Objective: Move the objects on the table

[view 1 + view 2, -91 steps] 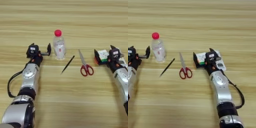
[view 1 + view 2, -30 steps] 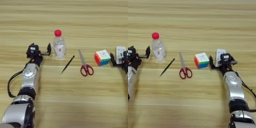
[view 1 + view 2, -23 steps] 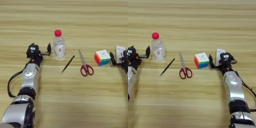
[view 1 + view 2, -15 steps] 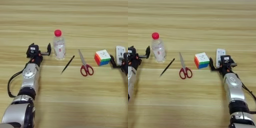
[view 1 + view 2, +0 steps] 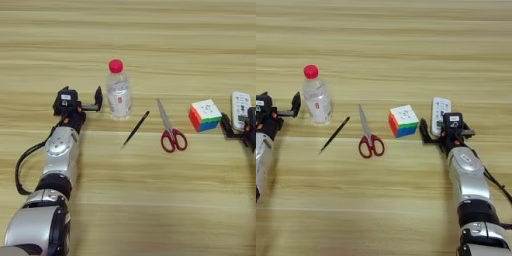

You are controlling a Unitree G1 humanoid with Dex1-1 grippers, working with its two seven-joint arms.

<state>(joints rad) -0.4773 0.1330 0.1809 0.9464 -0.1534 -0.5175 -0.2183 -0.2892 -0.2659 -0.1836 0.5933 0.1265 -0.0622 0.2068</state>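
Table (image 5: 406,50) — remote (image 5: 440,109) between open right jaws.

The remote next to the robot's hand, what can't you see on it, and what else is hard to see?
- White remote: near end hidden behind the right gripper in both views; buttons too small to read.
- Bottle: label print too small.
- Right gripper: cut off by the left eye view's right edge.
- Left gripper: partly cut off by the right eye view's left edge.

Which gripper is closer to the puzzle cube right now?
Right. The right gripper sits just right of the puzzle cube, beside the white remote. The left gripper is far off to its left, beyond the bottle.
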